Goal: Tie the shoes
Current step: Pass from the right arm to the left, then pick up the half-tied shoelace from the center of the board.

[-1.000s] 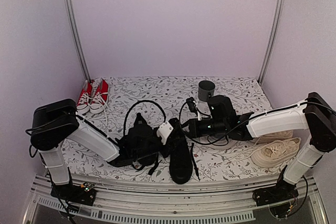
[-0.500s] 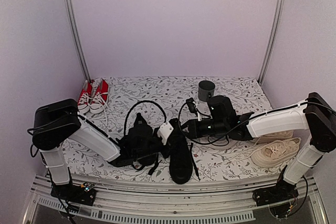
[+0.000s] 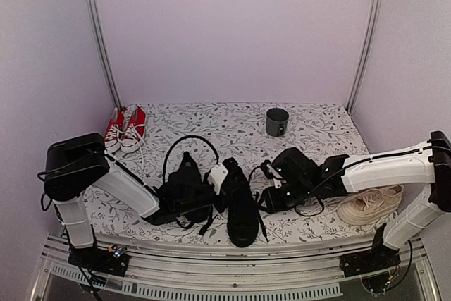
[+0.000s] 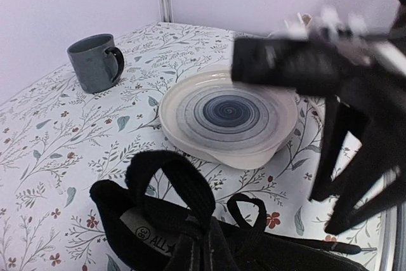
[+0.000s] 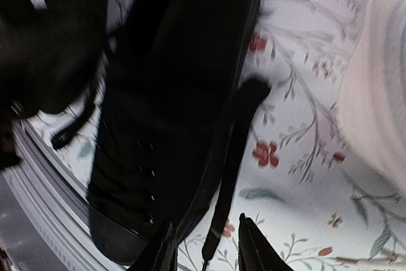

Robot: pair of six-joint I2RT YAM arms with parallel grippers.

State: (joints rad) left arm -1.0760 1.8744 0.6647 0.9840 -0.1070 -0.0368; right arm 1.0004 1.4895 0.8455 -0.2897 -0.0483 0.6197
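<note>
One black shoe (image 3: 242, 211) lies near the front edge with its toe toward me; it also shows in the right wrist view (image 5: 171, 93). The second black shoe (image 3: 184, 192) is mostly hidden under my left arm. My left gripper (image 3: 224, 177) sits at the first shoe's heel opening (image 4: 120, 220). In the left wrist view the gripper (image 4: 203, 245) looks shut on a wide black lace loop (image 4: 177, 179). My right gripper (image 3: 269, 199) is low beside that shoe. It (image 5: 206, 249) is open, with the free end of a black lace (image 5: 231, 169) lying between its fingertips.
A cream plate (image 4: 228, 115) lies just beyond the shoe, under my right arm, and shows in the right wrist view (image 5: 380, 61). A grey mug (image 3: 277, 122) stands at the back. Cream sneakers (image 3: 370, 202) are at the right and small red sneakers (image 3: 125, 130) at the back left.
My right arm has swung toward the front and dropped low beside the shoe. My left arm has stayed in place at the shoe.
</note>
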